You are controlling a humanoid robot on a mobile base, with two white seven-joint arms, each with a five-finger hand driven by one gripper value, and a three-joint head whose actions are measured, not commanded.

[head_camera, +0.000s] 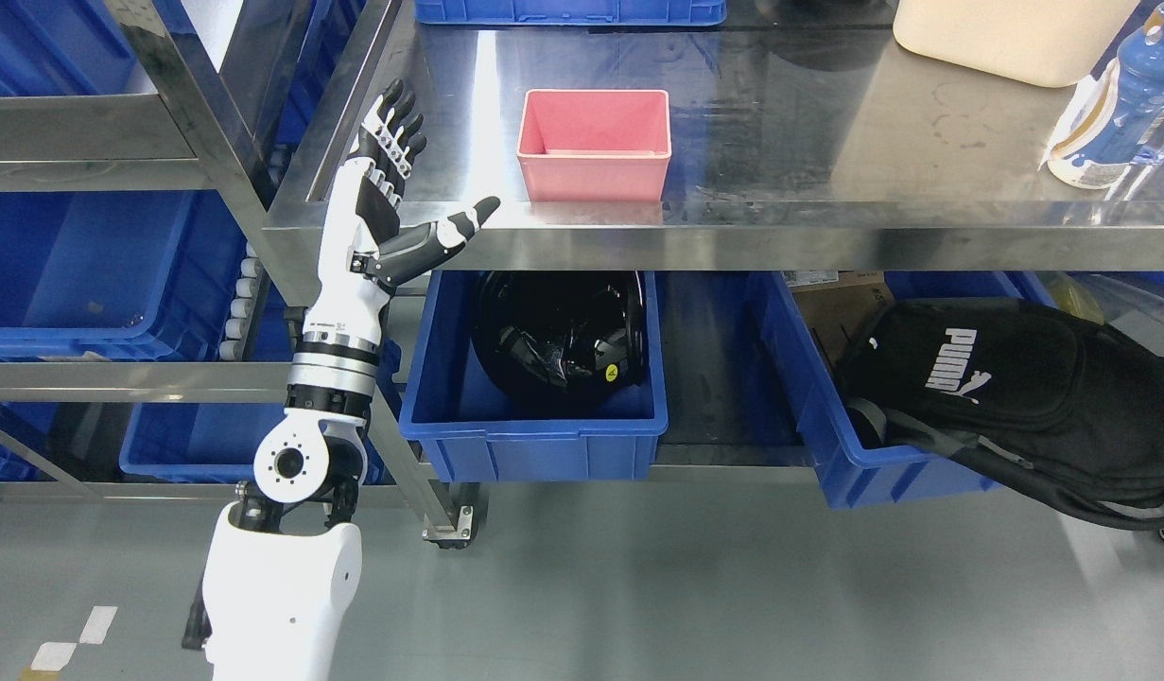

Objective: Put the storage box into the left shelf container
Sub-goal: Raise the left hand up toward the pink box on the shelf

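Observation:
A pink storage box (595,144), open-topped and empty, stands near the front edge of the steel table top (827,123). My left hand (402,180) is raised at the table's left front corner, well left of the box and not touching it. Its fingers (392,123) are spread and point up, the thumb sticks out to the right, and it holds nothing. A large blue container (99,265) sits on the left shelf rack. My right arm does not show.
Under the table a blue bin (534,426) holds a black helmet (563,331), and another blue bin (856,454) holds a black bag (1016,397). A white container (1007,38) and a blue bottle (1111,104) stand at the table's right. Steel rack posts (194,113) stand beside my hand.

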